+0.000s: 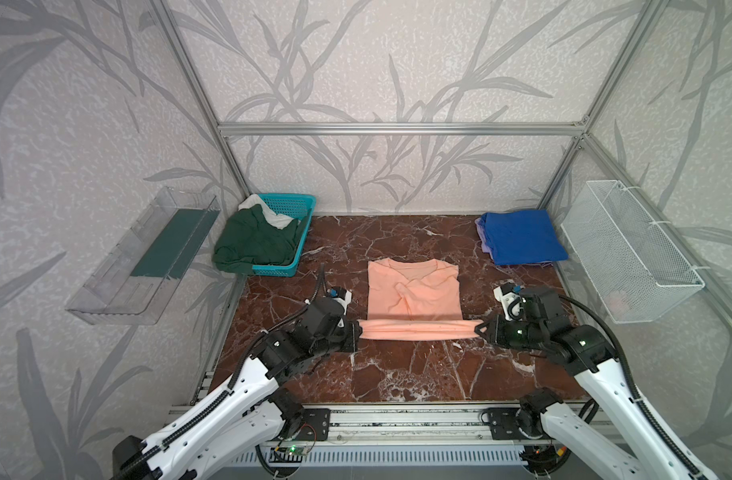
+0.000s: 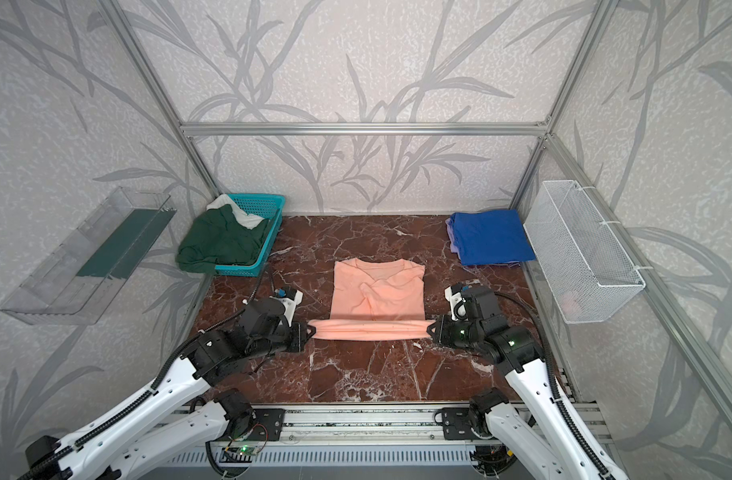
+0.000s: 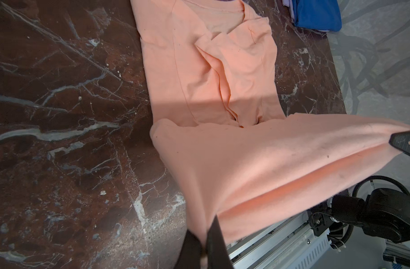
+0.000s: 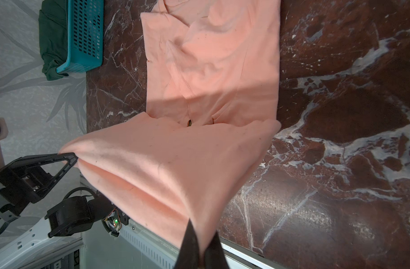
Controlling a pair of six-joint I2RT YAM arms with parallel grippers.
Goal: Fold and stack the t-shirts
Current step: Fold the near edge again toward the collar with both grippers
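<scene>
left gripper [image 1: 358, 331] pinched shut on peach-pink t-shirt [image 1: 414, 293] hem, left corner | right gripper [image 1: 479, 330] pinched right corner | hem stretched between fingertips, above table [image 1: 397, 374]

We are logging bright, even light in both top views, falling from above and the near side; the pale walls [image 1: 397, 62] are showing clean. The marble tabletop [image 1: 397, 374] is reading dark, giving back only a faint sheen in the right wrist view. A straight-edged shadow band is crossing the peach t-shirt [image 3: 199, 69] in both wrist views, just beyond its lifted fold; cloth past the band is glowing pale peach-pink. The frame posts [image 1: 201, 95] are splaying outward toward the top-view edges, wide-lens stretch. Close to each wrist lens, the left gripper [image 3: 202, 230] and right gripper [image 4: 202, 233] are smearing into soft dark wedges, out of focus.
</scene>
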